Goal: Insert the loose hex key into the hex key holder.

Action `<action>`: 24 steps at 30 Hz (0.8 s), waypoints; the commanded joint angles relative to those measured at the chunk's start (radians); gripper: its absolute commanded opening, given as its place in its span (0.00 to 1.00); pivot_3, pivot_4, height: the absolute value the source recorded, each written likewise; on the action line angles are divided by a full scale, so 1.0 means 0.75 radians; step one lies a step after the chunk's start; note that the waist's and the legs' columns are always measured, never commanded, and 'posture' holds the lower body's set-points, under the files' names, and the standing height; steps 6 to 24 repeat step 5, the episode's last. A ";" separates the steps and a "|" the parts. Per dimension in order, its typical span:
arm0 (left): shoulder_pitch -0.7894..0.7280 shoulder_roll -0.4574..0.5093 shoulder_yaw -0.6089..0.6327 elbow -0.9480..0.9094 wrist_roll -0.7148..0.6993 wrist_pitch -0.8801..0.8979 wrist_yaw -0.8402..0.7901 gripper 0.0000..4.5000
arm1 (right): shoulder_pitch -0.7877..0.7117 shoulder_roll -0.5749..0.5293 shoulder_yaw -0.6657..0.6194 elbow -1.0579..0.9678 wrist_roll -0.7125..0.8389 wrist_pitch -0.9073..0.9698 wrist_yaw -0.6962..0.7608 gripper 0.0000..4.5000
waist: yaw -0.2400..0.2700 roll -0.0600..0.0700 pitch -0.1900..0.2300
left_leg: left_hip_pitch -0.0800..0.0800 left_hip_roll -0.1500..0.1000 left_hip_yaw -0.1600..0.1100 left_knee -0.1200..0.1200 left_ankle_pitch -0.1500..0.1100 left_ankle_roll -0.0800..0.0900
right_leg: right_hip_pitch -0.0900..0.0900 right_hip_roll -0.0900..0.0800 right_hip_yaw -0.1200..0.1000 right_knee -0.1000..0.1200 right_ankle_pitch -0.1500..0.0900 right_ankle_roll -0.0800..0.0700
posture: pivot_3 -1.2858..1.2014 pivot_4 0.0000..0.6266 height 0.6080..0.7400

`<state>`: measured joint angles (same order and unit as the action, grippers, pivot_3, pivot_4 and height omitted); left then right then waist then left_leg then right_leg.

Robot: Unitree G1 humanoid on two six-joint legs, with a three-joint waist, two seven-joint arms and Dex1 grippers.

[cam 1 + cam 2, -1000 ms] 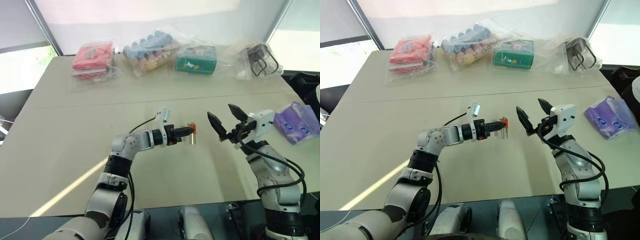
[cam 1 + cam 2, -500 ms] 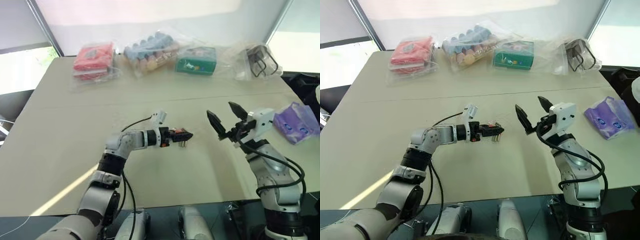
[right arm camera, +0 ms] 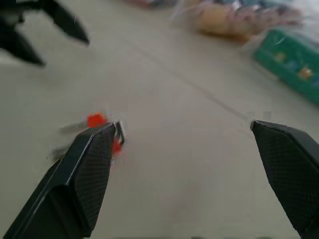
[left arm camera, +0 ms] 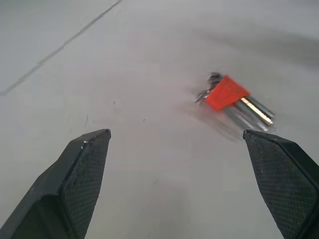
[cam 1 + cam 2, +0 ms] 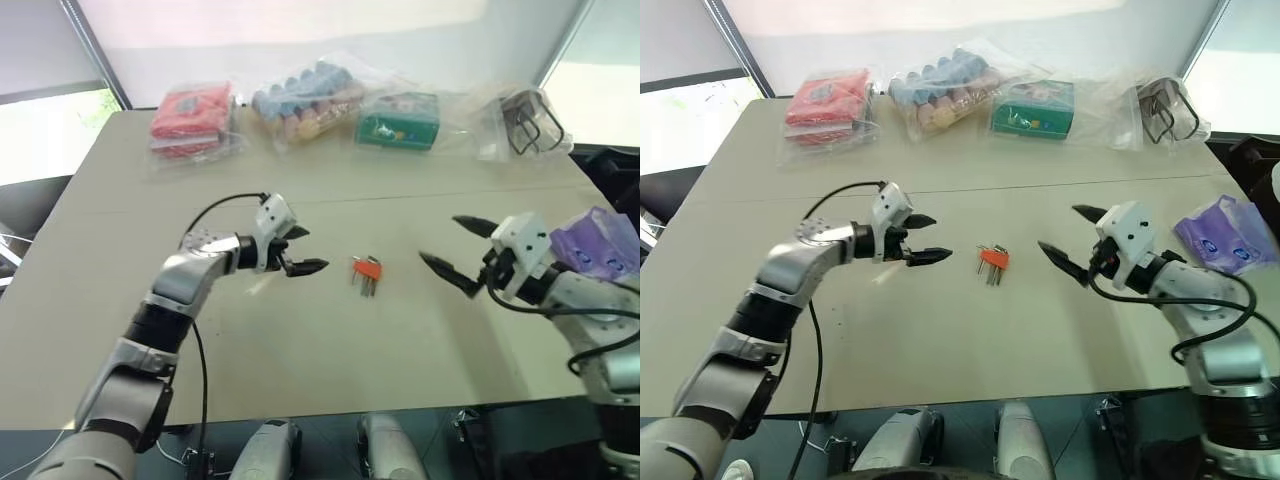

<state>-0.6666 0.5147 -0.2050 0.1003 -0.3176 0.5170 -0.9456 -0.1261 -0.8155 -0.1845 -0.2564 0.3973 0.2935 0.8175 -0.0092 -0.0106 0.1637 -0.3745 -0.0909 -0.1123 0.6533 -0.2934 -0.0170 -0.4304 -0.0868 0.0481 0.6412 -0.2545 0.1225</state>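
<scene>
Two arms of silver-grey metal segments joined by black cylindrical joints. Left gripper (image 5: 302, 250): two black, tapering, pointed fingers on a black wrist collar, topped by a small white angular camera housing; a thin black cable loops from the housing back along the forearm. Right gripper (image 5: 458, 250): the same black pointed fingers, a larger white block housing, black cables curling beside the forearm. Finger pads (image 4: 79, 174) carry fine cross-hatched texture.

Orange-red hex key holder (image 5: 367, 267) on beige table (image 5: 300, 330), purple packet (image 5: 592, 250), green box (image 5: 397, 120), red packet (image 5: 190, 115)
</scene>
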 commanded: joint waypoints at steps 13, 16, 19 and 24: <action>0.091 0.199 0.190 -0.300 -0.166 0.120 -0.126 0.99 | 0.008 -0.232 -0.012 -0.015 0.017 0.057 0.277 1.00 | -0.007 0.000 0.000 | 0.001 0.001 0.000 -0.001 0.000 0.001 | 0.000 0.000 0.000 0.000 0.000 0.000 | 0.52 0.24 1.00; 0.091 0.199 0.190 -0.300 -0.166 0.120 -0.126 0.99 | 0.008 -0.232 -0.012 -0.015 0.017 0.057 0.277 1.00 | -0.007 0.000 0.000 | 0.001 0.001 0.000 -0.001 0.000 0.001 | 0.000 0.000 0.000 0.000 0.000 0.000 | 0.52 0.24 1.00; 0.091 0.199 0.190 -0.300 -0.166 0.120 -0.126 0.99 | 0.008 -0.232 -0.012 -0.015 0.017 0.057 0.277 1.00 | -0.007 0.000 0.000 | 0.001 0.001 0.000 -0.001 0.000 0.001 | 0.000 0.000 0.000 0.000 0.000 0.000 | 0.52 0.24 1.00; 0.091 0.199 0.190 -0.300 -0.166 0.120 -0.126 0.99 | 0.008 -0.232 -0.012 -0.015 0.017 0.057 0.277 1.00 | -0.007 0.000 0.000 | 0.001 0.001 0.000 -0.001 0.000 0.001 | 0.000 0.000 0.000 0.000 0.000 0.000 | 0.52 0.24 1.00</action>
